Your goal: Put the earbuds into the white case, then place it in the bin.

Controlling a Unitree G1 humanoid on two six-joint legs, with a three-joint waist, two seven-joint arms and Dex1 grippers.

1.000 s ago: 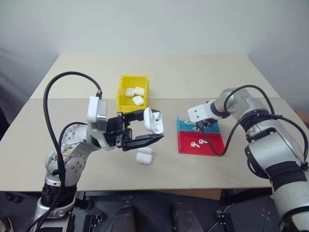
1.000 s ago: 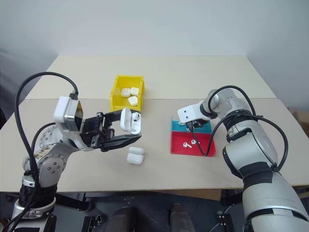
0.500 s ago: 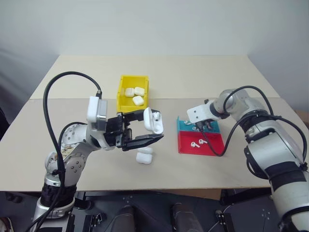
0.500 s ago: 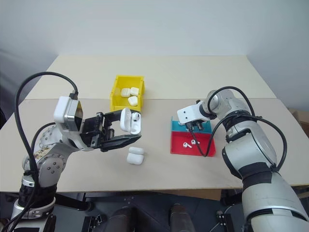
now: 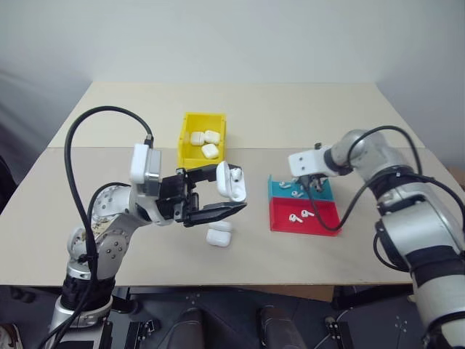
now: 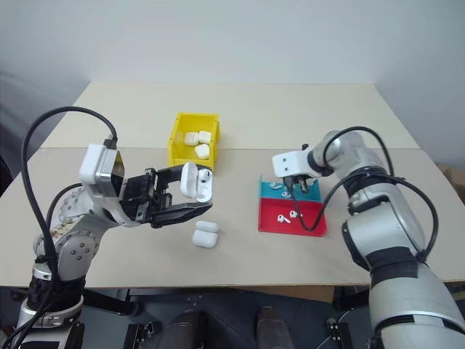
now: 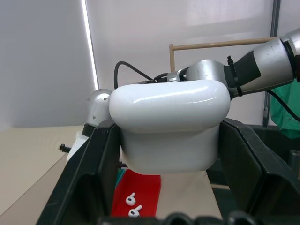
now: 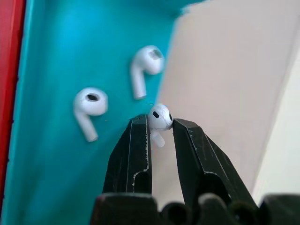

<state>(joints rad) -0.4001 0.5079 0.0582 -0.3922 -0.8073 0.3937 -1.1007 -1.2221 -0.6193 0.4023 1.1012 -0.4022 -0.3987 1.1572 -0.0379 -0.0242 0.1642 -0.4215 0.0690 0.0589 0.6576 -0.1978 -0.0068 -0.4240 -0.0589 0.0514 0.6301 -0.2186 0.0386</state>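
Note:
My left gripper is shut on a white case, held above the table with its lid flipped open; the same case sits between the black fingers in the left wrist view. My right gripper hangs low over the teal end of the tray and is shut on one earbud, pinched between its fingertips. Two more earbuds lie on the teal floor below, and two others lie in the red part. The yellow bin stands behind the left gripper.
Three closed white cases lie in the bin. Another closed case rests on the table just below the left gripper. The red and teal tray sits right of centre. A seam runs across the tabletop.
My right gripper has closed on an earbud from the teal section and risen a little, shifting slightly right. The left gripper and its case have stayed put.

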